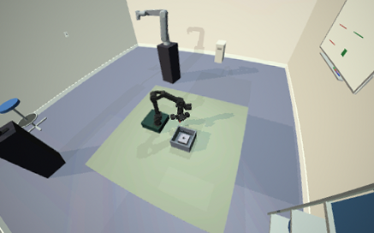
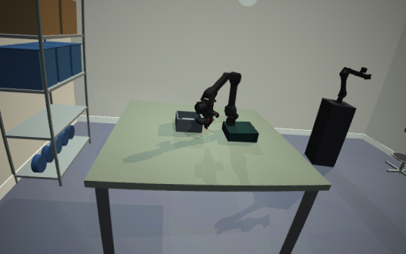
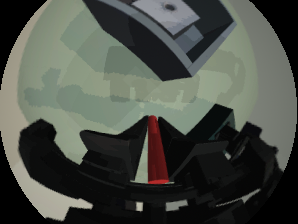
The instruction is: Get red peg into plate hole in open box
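The red peg (image 3: 157, 155) is between the fingers of my gripper (image 1: 180, 119) (image 2: 207, 122) (image 3: 153, 118), which is shut on it. In the wrist view the peg runs lengthwise between the two black fingers. It appears to be a little above the table, outside the box; its lower end is too small to judge exactly. The open grey box (image 1: 180, 147) (image 2: 188, 126) (image 3: 140, 48) stands beside the gripper. The pale plate (image 1: 185, 140) (image 3: 156, 16) lies in its bottom, and its dark hole (image 1: 183, 138) (image 3: 170, 7) is uncovered.
The dark green base block (image 1: 151, 124) (image 2: 242, 135) under my arm stands on the pale green table (image 1: 134, 161) (image 2: 173, 169), on the other side of the gripper from the box. The box walls rise around the plate. Other arms on pedestals and a shelf rack stand away from the table.
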Controlling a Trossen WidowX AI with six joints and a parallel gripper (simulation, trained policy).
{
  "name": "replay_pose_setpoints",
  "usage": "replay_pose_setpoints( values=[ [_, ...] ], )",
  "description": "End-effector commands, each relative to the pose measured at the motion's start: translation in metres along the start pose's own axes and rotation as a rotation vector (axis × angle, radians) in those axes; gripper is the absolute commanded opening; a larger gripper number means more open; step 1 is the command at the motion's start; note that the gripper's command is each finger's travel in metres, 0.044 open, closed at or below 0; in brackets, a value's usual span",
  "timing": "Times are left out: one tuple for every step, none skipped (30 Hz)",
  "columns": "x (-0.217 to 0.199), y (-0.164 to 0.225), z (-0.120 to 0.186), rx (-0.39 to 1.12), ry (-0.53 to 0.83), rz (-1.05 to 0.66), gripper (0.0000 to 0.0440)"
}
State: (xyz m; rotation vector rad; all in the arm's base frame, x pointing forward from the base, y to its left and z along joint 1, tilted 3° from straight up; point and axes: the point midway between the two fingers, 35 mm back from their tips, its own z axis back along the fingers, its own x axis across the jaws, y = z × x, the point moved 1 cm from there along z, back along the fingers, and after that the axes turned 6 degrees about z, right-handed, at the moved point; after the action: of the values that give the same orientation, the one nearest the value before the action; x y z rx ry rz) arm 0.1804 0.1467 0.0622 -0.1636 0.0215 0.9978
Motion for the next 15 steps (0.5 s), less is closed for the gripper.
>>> replay_pose_setpoints(
  values=[
    [0.001,-0.012,0.017,-0.029,-0.014,-0.020,0.0000],
    [0.002,-0.015,0.021,-0.036,-0.018,-0.029,0.0000],
    [0.002,-0.019,0.025,-0.043,-0.021,-0.038,0.0000],
    [0.002,-0.022,0.029,-0.049,-0.023,-0.049,0.0000],
    [0.002,-0.026,0.033,-0.056,-0.025,-0.060,0.0000],
    [0.001,-0.029,0.036,-0.062,-0.027,-0.072,0.0000],
    [0.001,-0.033,0.039,-0.067,-0.028,-0.084,0.0000],
    [0.000,-0.037,0.041,-0.073,-0.029,-0.097,0.0000],
    [0.000,-0.041,0.043,-0.078,-0.029,-0.110,0.0000],
    [-0.001,-0.045,0.044,-0.083,-0.029,-0.124,0.0000],
    [-0.002,-0.049,0.046,-0.089,-0.030,-0.137,0.0000],
    [-0.002,-0.054,0.047,-0.095,-0.031,-0.150,0.0000],
    [-0.003,-0.059,0.048,-0.101,-0.032,-0.163,0.0000],
    [-0.003,-0.064,0.049,-0.107,-0.033,-0.175,0.0000],
    [-0.004,-0.069,0.050,-0.113,-0.034,-0.187,0.0000]
  ],
)
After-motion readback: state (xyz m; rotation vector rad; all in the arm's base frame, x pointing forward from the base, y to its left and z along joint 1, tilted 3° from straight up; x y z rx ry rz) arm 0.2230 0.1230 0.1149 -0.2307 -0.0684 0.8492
